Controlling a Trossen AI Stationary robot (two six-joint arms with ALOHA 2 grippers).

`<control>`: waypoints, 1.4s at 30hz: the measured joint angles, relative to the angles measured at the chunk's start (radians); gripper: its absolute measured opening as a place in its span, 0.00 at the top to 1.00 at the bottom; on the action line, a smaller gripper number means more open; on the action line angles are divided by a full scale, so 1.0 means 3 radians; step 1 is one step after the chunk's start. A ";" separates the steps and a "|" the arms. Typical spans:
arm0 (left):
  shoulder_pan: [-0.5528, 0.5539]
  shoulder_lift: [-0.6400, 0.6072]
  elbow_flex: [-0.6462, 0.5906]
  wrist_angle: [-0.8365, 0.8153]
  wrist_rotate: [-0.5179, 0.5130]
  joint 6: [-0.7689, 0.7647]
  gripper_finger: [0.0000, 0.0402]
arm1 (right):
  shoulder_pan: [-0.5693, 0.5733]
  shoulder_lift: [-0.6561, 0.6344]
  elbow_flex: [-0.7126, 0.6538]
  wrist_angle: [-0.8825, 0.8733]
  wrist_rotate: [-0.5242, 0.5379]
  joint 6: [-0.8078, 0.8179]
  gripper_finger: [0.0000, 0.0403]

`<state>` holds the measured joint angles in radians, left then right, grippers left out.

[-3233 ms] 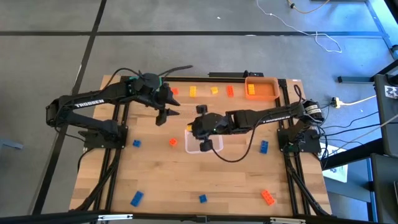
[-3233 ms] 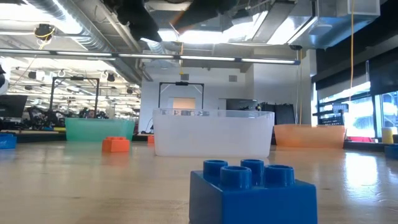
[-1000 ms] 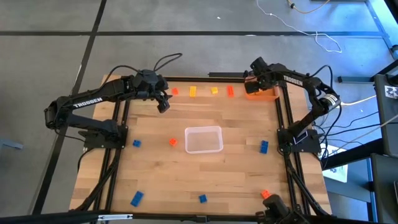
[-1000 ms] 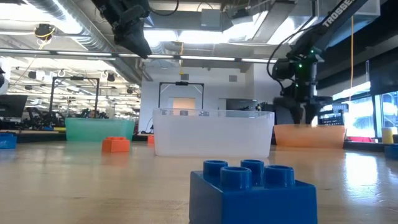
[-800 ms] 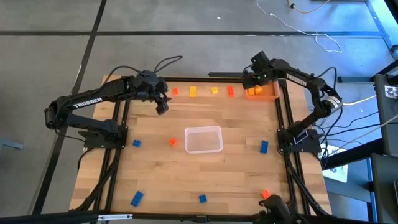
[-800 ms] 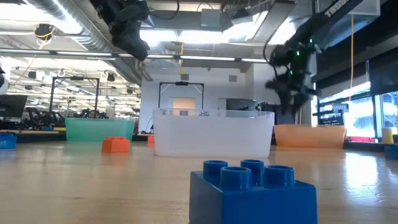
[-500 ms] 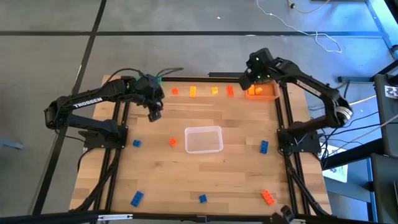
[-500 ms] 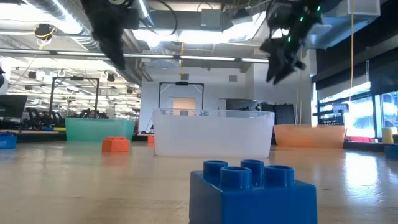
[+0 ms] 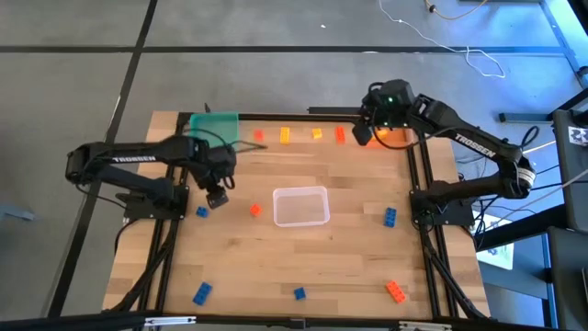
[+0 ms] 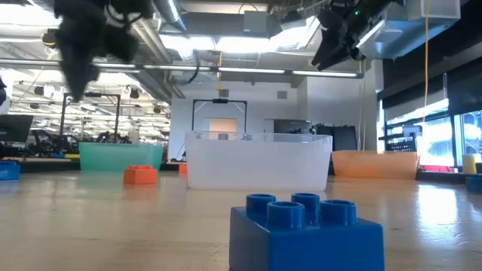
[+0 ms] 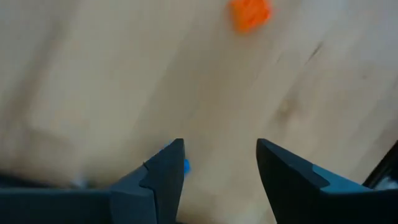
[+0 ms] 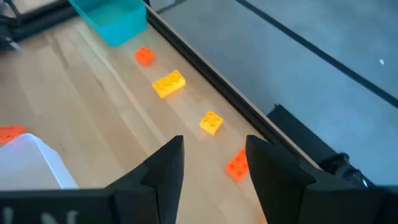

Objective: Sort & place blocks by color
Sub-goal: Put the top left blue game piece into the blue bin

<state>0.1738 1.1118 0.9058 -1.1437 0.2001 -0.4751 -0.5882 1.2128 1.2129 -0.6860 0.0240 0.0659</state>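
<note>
Left wrist view: orange block [image 11: 249, 14] beyond left end effector [image 11: 219, 171]

Pale wood table [image 9: 349, 257], glossy plastic blocks [image 10: 305, 229], translucent plastic bin [image 9: 300, 206]

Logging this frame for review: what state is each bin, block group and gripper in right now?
Left gripper: open, empty, above the table.
Right gripper: open, empty, raised near the far edge.
Clear bin: upright.
Teal bin: upright.
Blocks: some yellow ones in the orange bin, the rest loose on the table.
</note>
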 joint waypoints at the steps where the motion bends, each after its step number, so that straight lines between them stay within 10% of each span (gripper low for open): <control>1: -0.0053 0.0000 -0.0085 0.0009 0.0012 -0.0212 0.53 | 0.0012 0.0000 0.0000 0.0010 0.0001 -0.0003 0.57; 42: -0.1646 0.0003 -0.0835 0.0340 -0.0811 0.0295 0.53 | 0.0031 0.0005 0.0000 0.0218 0.0002 -0.0241 0.57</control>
<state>-0.3199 1.1126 0.6552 -1.0416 -0.0431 -0.3865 -0.5789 1.2144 1.2129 -0.6206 0.0246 -0.0064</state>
